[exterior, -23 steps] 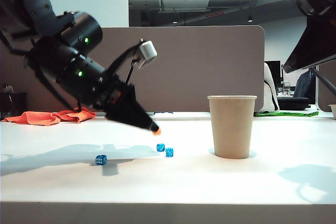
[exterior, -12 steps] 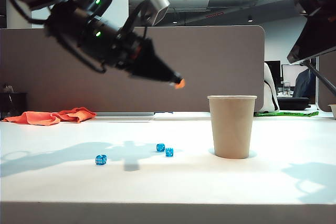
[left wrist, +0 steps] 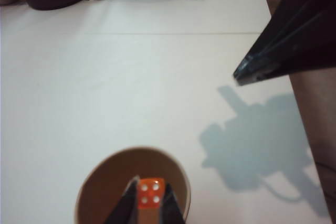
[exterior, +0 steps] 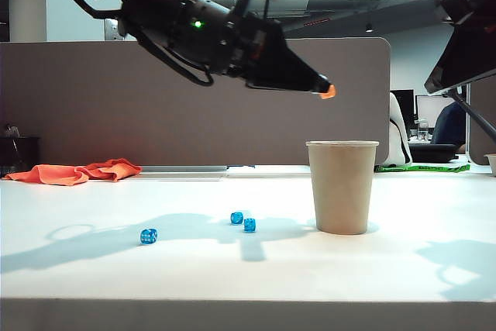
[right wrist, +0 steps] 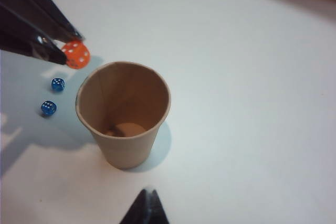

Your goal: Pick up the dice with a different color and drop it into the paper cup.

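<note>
My left gripper (exterior: 327,89) is shut on the orange dice (exterior: 328,91), high in the air just above and slightly left of the paper cup (exterior: 342,186). In the left wrist view the orange dice (left wrist: 150,192) shows four pale pips between the fingers, over the open mouth of the paper cup (left wrist: 107,178). The right wrist view shows the orange dice (right wrist: 76,55) beside the rim of the paper cup (right wrist: 124,114). My right gripper (right wrist: 149,194) is shut and empty, raised at the right of the table, apart from the cup.
Three blue dice lie on the white table: one (exterior: 148,236) at the left and a pair (exterior: 243,221) left of the cup. An orange cloth (exterior: 74,171) lies at the back left. A grey partition (exterior: 93,98) runs behind the table.
My left gripper has risen from the table near the blue dice and swung right with the orange dice, ending above the cup. The right arm has barely moved.
</note>
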Robot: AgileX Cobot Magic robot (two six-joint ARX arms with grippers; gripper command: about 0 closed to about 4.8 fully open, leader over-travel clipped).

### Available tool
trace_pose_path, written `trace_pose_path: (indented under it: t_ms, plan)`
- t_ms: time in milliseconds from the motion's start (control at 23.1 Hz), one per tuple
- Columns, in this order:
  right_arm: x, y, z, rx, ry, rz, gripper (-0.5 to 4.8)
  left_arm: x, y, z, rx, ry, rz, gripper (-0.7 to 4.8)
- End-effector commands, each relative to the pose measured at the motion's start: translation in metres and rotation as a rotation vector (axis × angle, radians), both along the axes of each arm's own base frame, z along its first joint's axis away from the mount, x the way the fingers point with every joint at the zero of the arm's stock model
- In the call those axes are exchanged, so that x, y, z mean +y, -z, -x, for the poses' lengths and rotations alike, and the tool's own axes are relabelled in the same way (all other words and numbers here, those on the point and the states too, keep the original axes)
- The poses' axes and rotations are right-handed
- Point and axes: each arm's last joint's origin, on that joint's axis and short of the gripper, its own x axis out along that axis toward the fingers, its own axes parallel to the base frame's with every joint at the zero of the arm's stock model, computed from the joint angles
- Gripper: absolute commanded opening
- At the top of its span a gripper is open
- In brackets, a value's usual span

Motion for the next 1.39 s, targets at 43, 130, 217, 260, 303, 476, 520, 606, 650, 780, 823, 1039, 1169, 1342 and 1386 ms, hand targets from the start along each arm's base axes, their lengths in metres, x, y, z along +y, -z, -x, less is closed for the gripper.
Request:
trace_pose_path:
  t_ms: [43, 130, 217, 260, 303, 476, 520, 606, 650, 780, 823, 1039, 1169, 1342, 1386]
  plan:
    - [0.0, -0.003, 0.0, -0.019, 0.004, -0.011, 0.0, -0.007, 0.002, -0.006, 0.008, -0.011, 0.033, 0.19]
    - [0.0, -0.002, 0.0, -0.018, 0.002, -0.012, -0.01, -0.009, 0.009, -0.009, 0.042, -0.033, 0.029, 0.21]
    - [0.0, -0.002, 0.0, -0.018, 0.001, -0.012, 0.0, -0.009, 0.013, -0.009, 0.053, -0.036, 0.02, 0.21]
    - [0.0, -0.002, 0.0, -0.018, 0.002, -0.012, 0.0, -0.009, 0.013, -0.01, 0.051, -0.039, 0.02, 0.24]
    - [0.0, -0.002, 0.0, -0.018, 0.001, -0.012, -0.01, -0.009, 0.012, -0.01, 0.048, -0.039, 0.022, 0.28]
    - [0.0, -0.002, 0.0, -0.018, 0.001, -0.012, 0.0, -0.009, 0.012, -0.01, 0.046, -0.038, 0.025, 0.45]
    - [0.0, -0.002, 0.0, -0.018, 0.001, -0.012, -0.01, -0.009, 0.012, -0.01, 0.046, -0.038, 0.025, 0.73]
    - [0.0, -0.002, 0.0, -0.018, 0.001, -0.012, -0.01, -0.009, 0.012, -0.01, 0.046, -0.038, 0.025, 0.94]
    - [0.0, -0.002, 0.0, -0.018, 0.001, -0.012, -0.01, -0.009, 0.012, -0.01, 0.046, -0.038, 0.025, 0.94]
    - [0.0, -0.002, 0.0, -0.017, 0.001, -0.012, -0.01, -0.009, 0.012, -0.01, 0.046, -0.038, 0.025, 1.54]
    - [0.0, -0.002, 0.0, -0.017, 0.001, -0.012, -0.01, -0.009, 0.012, -0.01, 0.047, -0.039, 0.025, 1.54]
    - [0.0, -0.002, 0.0, -0.017, 0.001, -0.012, 0.0, -0.009, 0.011, -0.01, 0.053, -0.044, 0.03, 1.53]
    - [0.0, -0.002, 0.0, -0.017, 0.001, -0.012, -0.01, -0.01, 0.008, -0.012, 0.078, -0.067, 0.066, 1.53]
    - [0.0, -0.002, 0.0, -0.018, 0.001, -0.012, -0.01, -0.011, 0.003, -0.013, 0.093, -0.083, 0.112, 1.5]
    - [0.0, -0.002, 0.0, -0.018, 0.001, -0.012, -0.01, -0.011, 0.003, -0.013, 0.099, -0.087, 0.115, 1.41]
